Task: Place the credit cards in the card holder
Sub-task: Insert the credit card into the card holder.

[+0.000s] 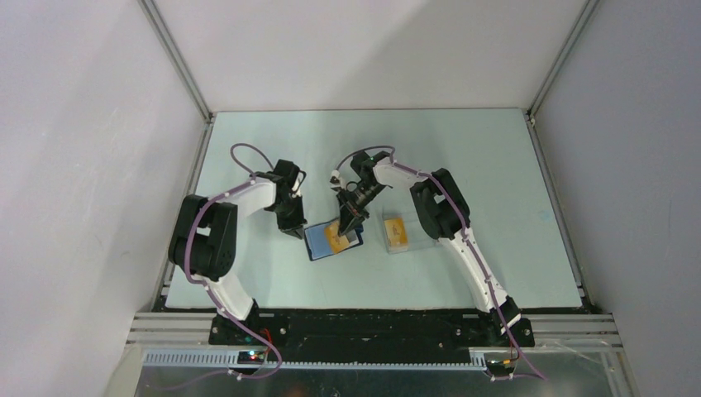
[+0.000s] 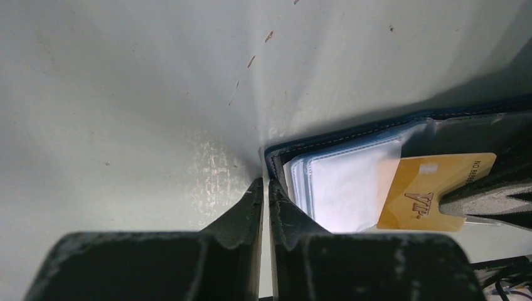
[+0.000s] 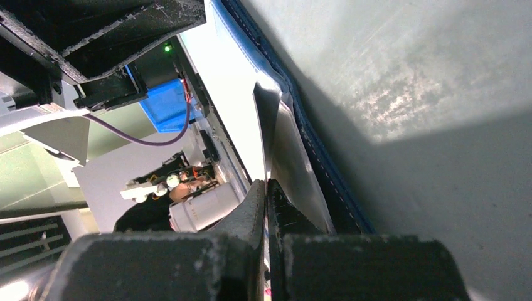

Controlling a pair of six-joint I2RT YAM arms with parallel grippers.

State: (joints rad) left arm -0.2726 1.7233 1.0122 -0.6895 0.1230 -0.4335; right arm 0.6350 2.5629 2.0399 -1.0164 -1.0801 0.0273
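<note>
The navy card holder (image 1: 318, 241) lies open on the table, its clear inner sleeves (image 2: 345, 182) showing. My left gripper (image 1: 294, 228) is shut, its tips (image 2: 265, 188) at the holder's left corner with one finger resting on the cover edge (image 2: 274, 164). My right gripper (image 1: 346, 227) is shut on an orange-yellow credit card (image 2: 426, 188) marked VIP. The card lies partly under a clear sleeve over the open holder. In the right wrist view the card is edge-on between the fingers (image 3: 266, 191), beside the holder's blue edge (image 3: 326, 169). More orange cards (image 1: 397, 231) lie in the clear case.
The clear plastic case (image 1: 407, 233) stands just right of the holder, by the right arm's elbow. The pale table (image 1: 512, 190) is walled on three sides, with a metal rail (image 1: 372, 318) along the near edge.
</note>
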